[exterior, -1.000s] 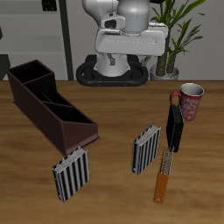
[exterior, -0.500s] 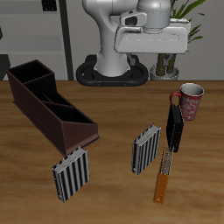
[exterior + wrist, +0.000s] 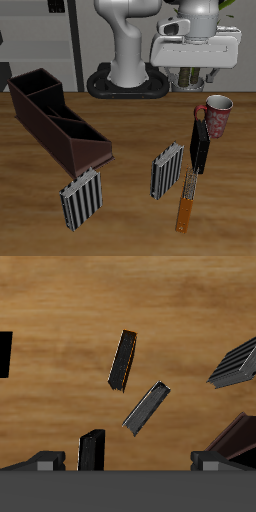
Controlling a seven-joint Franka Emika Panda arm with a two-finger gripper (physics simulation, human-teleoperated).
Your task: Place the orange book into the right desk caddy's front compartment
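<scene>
The orange book (image 3: 187, 200) lies flat near the table's front edge, its darker band at the far end. In the wrist view it (image 3: 122, 360) shows as a narrow dark strip with an orange edge. The right desk caddy (image 3: 55, 120), a long maroon-brown divided box, stands far across the table; a corner of it shows in the wrist view (image 3: 238, 436). My gripper (image 3: 195, 74) hangs high above the table's back, beyond the mug, far from the book. In the wrist view the gripper (image 3: 130, 461) is open and empty, fingers wide apart.
A black book (image 3: 200, 145) lies just behind the orange one, with a pink mug (image 3: 217, 115) behind that. Two grey-and-black striped slabs (image 3: 167, 170) (image 3: 80, 198) stand between the book and the caddy. A potted plant (image 3: 195, 70) stands behind the table.
The arm has swung from above the robot's base towards the mug's side of the table. The hand has come a little lower. Nothing on the table has moved.
</scene>
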